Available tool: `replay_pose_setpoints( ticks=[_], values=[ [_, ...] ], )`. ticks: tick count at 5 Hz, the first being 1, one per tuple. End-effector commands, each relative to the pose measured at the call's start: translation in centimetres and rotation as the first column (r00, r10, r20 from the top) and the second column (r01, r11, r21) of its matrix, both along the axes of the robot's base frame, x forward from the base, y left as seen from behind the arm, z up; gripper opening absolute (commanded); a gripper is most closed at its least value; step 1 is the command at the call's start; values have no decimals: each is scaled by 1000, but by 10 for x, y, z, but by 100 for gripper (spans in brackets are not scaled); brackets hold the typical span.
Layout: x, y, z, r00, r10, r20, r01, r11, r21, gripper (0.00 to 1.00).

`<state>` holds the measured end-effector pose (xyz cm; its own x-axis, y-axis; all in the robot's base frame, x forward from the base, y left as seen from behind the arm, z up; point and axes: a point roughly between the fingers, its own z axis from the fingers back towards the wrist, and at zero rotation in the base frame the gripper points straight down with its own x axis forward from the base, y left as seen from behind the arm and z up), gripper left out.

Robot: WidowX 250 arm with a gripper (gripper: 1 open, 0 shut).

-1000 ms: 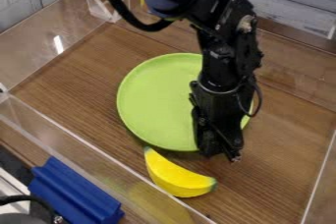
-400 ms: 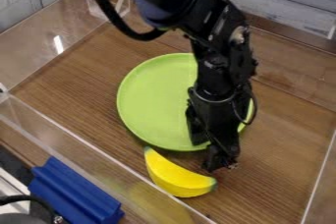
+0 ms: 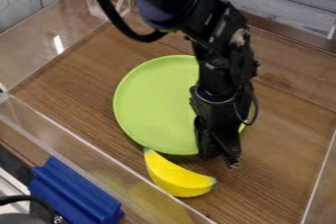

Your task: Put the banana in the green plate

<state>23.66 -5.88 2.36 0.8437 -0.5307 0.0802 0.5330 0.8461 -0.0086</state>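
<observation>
Since the earlier frame the fingers [image 3: 225,156] have closed, empty, at the green plate [image 3: 151,100] rim; the banana [image 3: 176,175] lies toward the tabletop's [image 3: 79,76] near edge, long axis left-right.

Arm [image 3: 217,56]: black, glossy, chunky segmented links w/ rounded joints. Blue-grey section near top, 12 o'clock. Black cable loops beside upper links. Gripper [image 3: 225,154]: black, narrow, boxy.

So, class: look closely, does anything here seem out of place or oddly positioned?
Yes: the gripper is shut just past the green plate rim, holding nothing. The banana lies beside it on the wooden table, not grasped.
</observation>
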Motion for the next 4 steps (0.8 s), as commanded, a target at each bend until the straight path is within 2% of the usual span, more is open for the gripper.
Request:
replay_pose_setpoints(
  ticks=[1,4],
  values=[
    [1,-2,4,1000,8,6,-8,1000,-7,0],
    [-3,-2,5,1000,26,-14,-26,1000,-13,0]
  ],
)
